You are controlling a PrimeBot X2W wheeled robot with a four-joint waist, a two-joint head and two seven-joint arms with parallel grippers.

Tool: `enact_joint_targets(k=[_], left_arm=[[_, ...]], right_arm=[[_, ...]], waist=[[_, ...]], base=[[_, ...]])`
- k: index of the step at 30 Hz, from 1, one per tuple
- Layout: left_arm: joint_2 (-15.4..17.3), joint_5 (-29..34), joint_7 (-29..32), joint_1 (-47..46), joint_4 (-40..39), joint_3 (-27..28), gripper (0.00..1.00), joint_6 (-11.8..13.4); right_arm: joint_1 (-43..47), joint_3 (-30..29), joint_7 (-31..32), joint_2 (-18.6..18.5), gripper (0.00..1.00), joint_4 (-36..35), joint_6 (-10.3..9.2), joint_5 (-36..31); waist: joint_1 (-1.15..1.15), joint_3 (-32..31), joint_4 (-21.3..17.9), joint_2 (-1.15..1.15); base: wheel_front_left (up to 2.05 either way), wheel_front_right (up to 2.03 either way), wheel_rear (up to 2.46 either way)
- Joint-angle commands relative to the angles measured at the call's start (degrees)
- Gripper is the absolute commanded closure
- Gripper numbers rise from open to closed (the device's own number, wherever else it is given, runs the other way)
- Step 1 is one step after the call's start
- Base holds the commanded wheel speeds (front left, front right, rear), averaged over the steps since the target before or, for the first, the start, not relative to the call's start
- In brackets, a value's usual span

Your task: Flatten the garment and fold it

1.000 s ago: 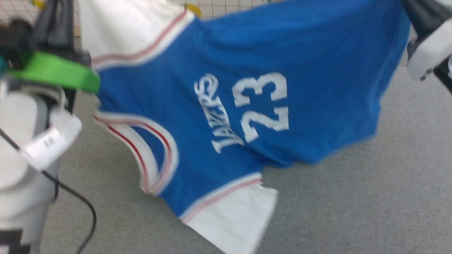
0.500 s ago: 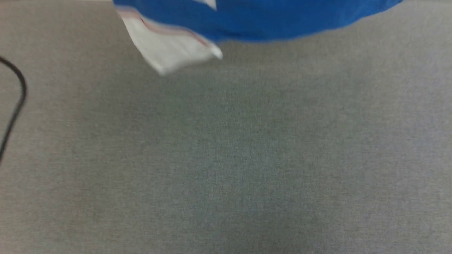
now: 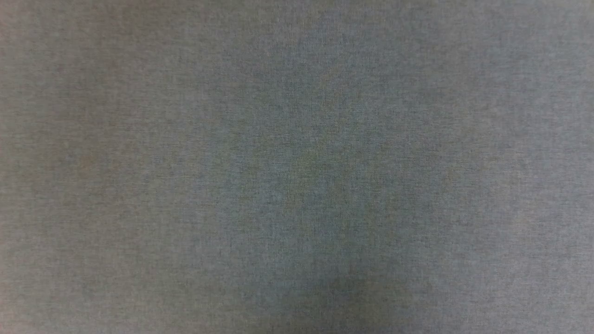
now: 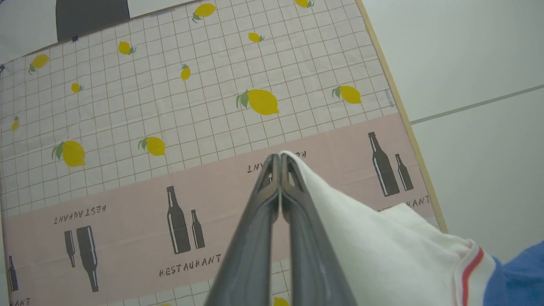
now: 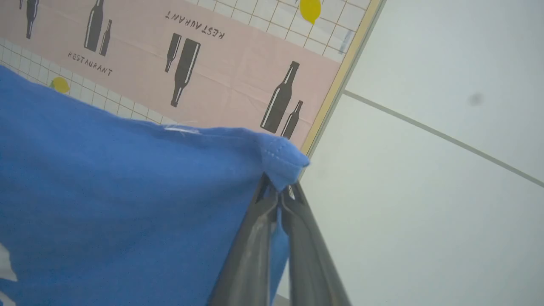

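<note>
Gripping on the L side, the left gripper has its two dark fingers pressed tight together, w/ the edge of a white sleeve of the garment pinched between them near the tips. The sleeve cloth drapes away along the gripper's right side toward a red trim stripe and the blue body. Beyond it stands an upright backdrop printed w/ lemons and bottles, bounded by a wooden edge; the sleeve seems to hang clear in front of it.

In the centre, the head view looks onto a plain grey fabric surface (likely the spot where the shirt is to be laid).

On the R side, the right gripper is likewise clamped fully closed, biting a stitched blue hem corner. Blue cloth spreads off to its left, w/ a sliver of white print at that view's lower left.

Held at two separate points, sleeve and hem corner, the shirt appears to be stretched between the arms, prob. so it spreads flat before being laid down.

Count: 1 garment, 2 grippers, 2 pinch points, 1 backdrop, 1 red stripe in sight.
</note>
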Motion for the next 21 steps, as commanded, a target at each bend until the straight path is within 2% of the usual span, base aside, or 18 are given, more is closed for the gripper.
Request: enact_joint_targets(k=[1, 10, 14, 21], left_arm=[[-0.07, 0.44, -0.59, 0.6, 0.62, 0.02, 1.0, -0.2], [0.4, -1.41, -1.62, 13.7, 1.25, 0.88, 1.0, -0.47], [0.91, -2.64, -1.65, 24.08, -3.12, 2.81, 1.0, -0.66], [1.15, -3.8, -1.67, 47.35, -14.21, 8.38, 1.0, 0.82]], right_arm=[[0.22, 0.47, -0.87, 0.44, 1.0, 0.99, -0.09, 0.38], [9.95, 5.49, -6.11, 2.74, 1.0, 7.7, -0.09, 4.44], [16.19, 8.14, -8.25, 2.73, 1.0, 9.1, -0.09, 6.4], [29.3, 14.46, -10.38, 1.87, 1.0, 7.43, -0.09, 11.84]], waist=[[-0.02, 2.46, -0.31, 0.0], [-0.02, -0.39, -0.4, 0.0], [-0.02, -3.36, -0.36, 0.0], [-0.02, -11.15, -0.21, 0.0]], base=[[0.0, 0.0, 0.0], [0.0, 0.0, 0.0], [0.0, 0.0, 0.0], [0.0, 0.0, 0.0]])
